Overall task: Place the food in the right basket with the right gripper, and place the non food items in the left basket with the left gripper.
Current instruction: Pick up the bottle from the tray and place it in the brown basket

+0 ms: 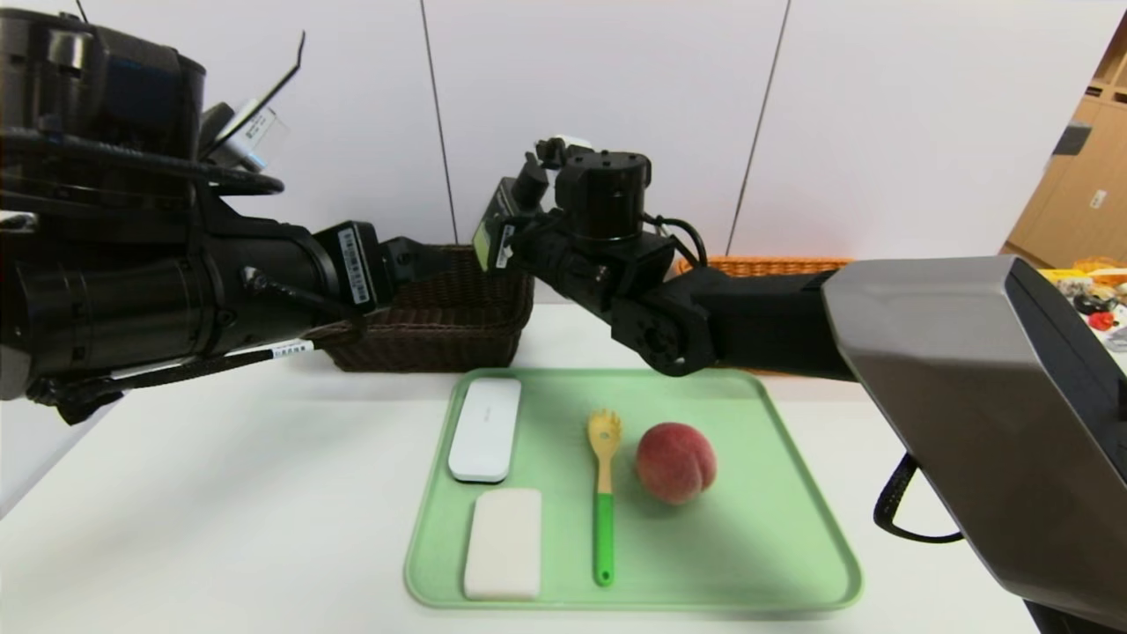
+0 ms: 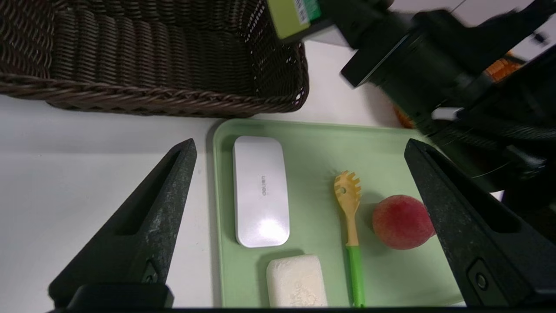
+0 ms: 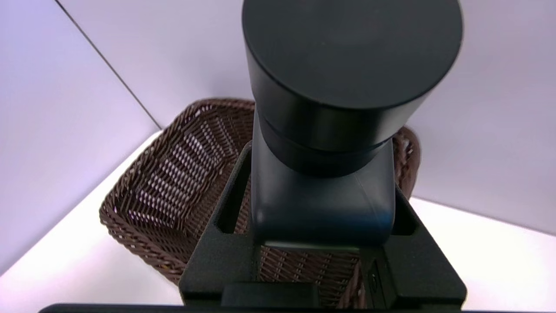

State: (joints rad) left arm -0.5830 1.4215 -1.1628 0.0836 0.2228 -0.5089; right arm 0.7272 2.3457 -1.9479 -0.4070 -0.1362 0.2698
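My right gripper (image 1: 509, 239) is shut on the black pump bottle with the green label (image 3: 339, 108) and holds it in the air over the right end of the dark brown basket (image 1: 440, 326). My left gripper (image 2: 299, 142) is open and empty, hovering above the green tray's (image 1: 775, 528) left side. On the tray lie the white case (image 1: 486, 429), the white soap block (image 1: 504, 543), the yellow spoon with green handle (image 1: 604, 489) and the peach (image 1: 675, 462). The orange basket (image 1: 766, 264) is mostly hidden behind my right arm. The green fruit is out of view.
The white wall stands right behind both baskets. My right arm's grey forearm (image 1: 968, 396) and a hanging cable loop (image 1: 898, 511) sit over the table's right side. A shelf with small items (image 1: 1092, 291) is at the far right.
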